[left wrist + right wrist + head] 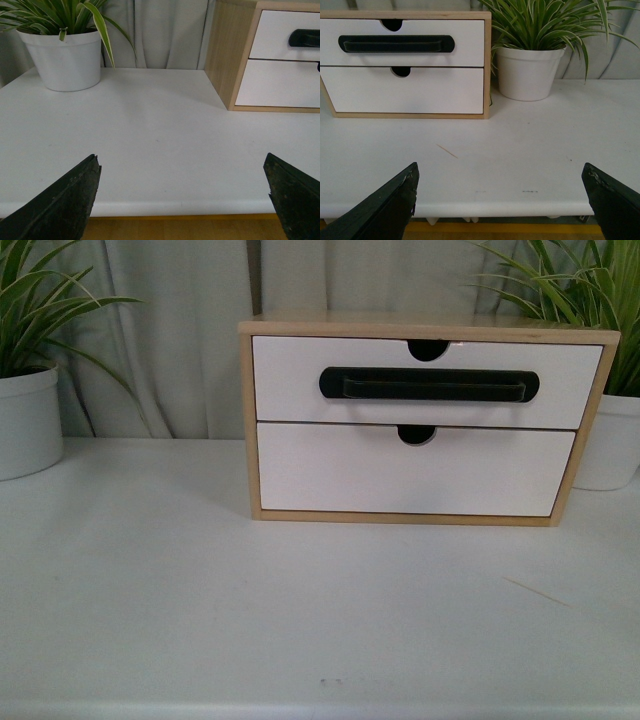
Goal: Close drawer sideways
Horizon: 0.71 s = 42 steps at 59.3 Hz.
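The drawer (290,380) is the upper one in a light wood box (245,420). It has a white front, a long black bar handle (428,384) and a half-round notch in its top edge. Its front looks about level with the box's front. It also shows in the right wrist view (465,42) and partly in the left wrist view (275,35). My left gripper (182,165) is open and empty over the table's front edge, left of the box. My right gripper (500,172) is open and empty over the front edge, right of the box. Neither arm shows in the front view.
A plain white lower drawer (400,475) sits under it. The box stands at the back of a white table (300,610). A potted plant stands on each side: left pot (25,420), right pot (610,440). A thin sliver (447,151) lies on the table. Curtains hang behind.
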Tool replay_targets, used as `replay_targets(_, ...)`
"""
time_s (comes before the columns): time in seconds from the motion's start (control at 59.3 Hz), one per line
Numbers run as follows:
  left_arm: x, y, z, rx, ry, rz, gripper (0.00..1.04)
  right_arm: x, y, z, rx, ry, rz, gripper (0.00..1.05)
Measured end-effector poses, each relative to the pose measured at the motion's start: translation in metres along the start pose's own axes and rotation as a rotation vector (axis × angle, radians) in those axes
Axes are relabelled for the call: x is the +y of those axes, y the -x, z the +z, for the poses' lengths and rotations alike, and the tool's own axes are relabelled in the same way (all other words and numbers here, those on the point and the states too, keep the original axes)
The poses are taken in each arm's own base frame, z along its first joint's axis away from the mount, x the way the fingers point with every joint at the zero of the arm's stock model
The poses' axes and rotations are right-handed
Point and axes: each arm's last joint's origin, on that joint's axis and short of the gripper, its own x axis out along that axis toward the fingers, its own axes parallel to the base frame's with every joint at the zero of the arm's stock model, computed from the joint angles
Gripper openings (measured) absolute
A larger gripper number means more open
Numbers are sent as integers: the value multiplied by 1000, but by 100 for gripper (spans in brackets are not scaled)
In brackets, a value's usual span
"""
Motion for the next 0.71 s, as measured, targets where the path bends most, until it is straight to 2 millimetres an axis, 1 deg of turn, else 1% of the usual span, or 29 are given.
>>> replay_targets(0.708, 0, 0, 0, 0, 0, 0, 99, 0, 0, 0, 0, 0, 0, 96)
